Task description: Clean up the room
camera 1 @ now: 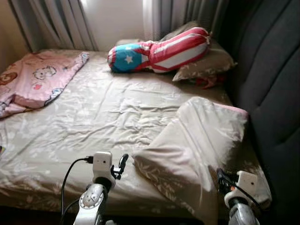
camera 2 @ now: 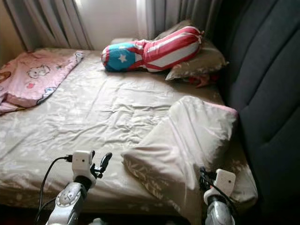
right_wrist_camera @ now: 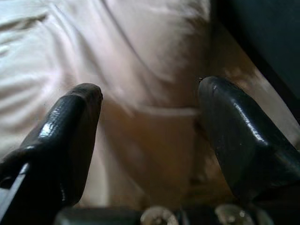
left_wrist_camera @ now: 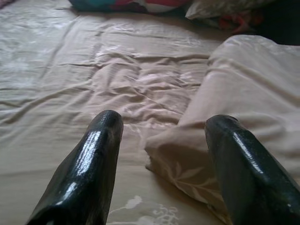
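**Bed still unmade as I reach for the pillow**

I stand at the side of the bed (camera 1: 93,117), both sets of fingers spread apart and holding nothing. My left gripper (camera 1: 121,165) hovers just beside the near corner of the beige pillow (camera 1: 197,145), which lies askew against the dark headboard (camera 1: 276,93); my right gripper (camera 1: 219,180) sits at its other edge. By my reckoning little is done: a pink blanket (camera 1: 37,77) lies crumpled, a striped bolster (camera 1: 159,49) untidied.
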`<state>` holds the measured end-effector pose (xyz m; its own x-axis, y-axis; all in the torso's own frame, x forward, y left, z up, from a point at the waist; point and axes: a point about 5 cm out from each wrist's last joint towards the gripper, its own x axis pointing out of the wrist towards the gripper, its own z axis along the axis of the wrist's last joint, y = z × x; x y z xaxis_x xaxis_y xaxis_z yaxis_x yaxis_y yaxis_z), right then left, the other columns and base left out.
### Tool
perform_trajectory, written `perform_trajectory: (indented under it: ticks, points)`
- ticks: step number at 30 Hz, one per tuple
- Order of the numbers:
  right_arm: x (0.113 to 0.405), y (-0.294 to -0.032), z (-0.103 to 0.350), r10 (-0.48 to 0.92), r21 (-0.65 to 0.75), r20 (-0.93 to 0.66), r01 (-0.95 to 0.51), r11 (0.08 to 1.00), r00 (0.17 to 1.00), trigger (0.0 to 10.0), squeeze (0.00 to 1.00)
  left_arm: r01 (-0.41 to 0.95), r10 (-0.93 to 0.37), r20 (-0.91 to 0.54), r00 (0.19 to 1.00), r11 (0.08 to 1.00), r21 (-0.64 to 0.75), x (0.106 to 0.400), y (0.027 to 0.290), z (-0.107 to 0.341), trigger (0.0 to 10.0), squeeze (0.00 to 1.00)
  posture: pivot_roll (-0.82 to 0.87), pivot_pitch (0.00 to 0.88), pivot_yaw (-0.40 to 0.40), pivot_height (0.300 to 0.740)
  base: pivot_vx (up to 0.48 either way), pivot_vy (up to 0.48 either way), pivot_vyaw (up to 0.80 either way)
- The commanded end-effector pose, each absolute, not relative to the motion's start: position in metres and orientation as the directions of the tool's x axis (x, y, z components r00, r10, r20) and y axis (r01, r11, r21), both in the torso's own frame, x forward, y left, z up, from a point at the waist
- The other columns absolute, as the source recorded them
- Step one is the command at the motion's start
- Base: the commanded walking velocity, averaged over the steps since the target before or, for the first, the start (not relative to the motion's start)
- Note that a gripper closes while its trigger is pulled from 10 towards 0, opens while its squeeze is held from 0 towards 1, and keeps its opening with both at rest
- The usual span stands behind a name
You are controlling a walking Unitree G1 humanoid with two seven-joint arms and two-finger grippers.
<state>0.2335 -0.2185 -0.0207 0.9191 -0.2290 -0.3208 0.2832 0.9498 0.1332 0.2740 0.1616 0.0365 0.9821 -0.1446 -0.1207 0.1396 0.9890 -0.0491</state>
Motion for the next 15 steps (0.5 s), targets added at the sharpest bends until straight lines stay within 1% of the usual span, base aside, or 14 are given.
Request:
perform_trajectory:
  ticks: [1, 2, 4, 9, 14, 15]
  points:
    - [0.234, -0.221, -0.019, -0.238, 0.142, -0.307, 0.292, 0.946, 0.921, 10.0, 0.00, 0.150, -0.154, -0.132, 0.979, 0.988, -0.044, 0.273, 0.161, 0.036, 10.0, 0.00, -0.12, 0.020, -0.011, 0.662, 0.000, 0.000, 0.00]
    - [0.234, -0.220, -0.019, -0.232, 0.145, -0.304, 0.286, 0.947, 0.924, 10.0, 0.00, 0.152, -0.156, -0.134, 0.979, 0.987, -0.045, 0.273, 0.161, 0.036, 10.0, 0.00, -0.12, 0.004, -0.012, 0.662, 0.000, 0.000, 0.00]
    - [0.238, -0.217, -0.018, -0.216, 0.145, -0.302, 0.269, 0.952, 0.928, 10.0, 0.00, 0.155, -0.159, -0.134, 0.978, 0.987, -0.045, 0.274, 0.160, 0.037, 10.0, 0.00, -0.11, 0.009, -0.018, 0.662, 0.000, 0.000, 0.00]
    - [0.246, -0.213, -0.012, -0.175, 0.161, -0.272, 0.224, 0.961, 0.946, 10.0, 0.00, 0.126, -0.131, -0.137, 0.982, 0.991, -0.040, 0.276, 0.165, 0.039, 10.0, 0.00, -0.10, 0.050, -0.025, 0.662, 0.000, 0.000, 0.00]
    - [0.249, -0.211, -0.009, -0.157, 0.155, -0.254, 0.200, 0.967, 0.954, 10.0, 0.00, 0.121, -0.126, -0.145, 0.981, 0.992, -0.039, 0.275, 0.166, 0.037, 10.0, 0.00, -0.11, 0.055, -0.023, 0.662, 0.000, 0.000, 0.00]
    - [0.250, -0.210, -0.008, -0.151, 0.158, -0.249, 0.194, 0.968, 0.957, 10.0, 0.00, 0.122, -0.126, -0.144, 0.981, 0.992, -0.040, 0.275, 0.165, 0.038, 10.0, 0.00, -0.11, 0.067, -0.029, 0.662, 0.000, 0.000, 0.00]
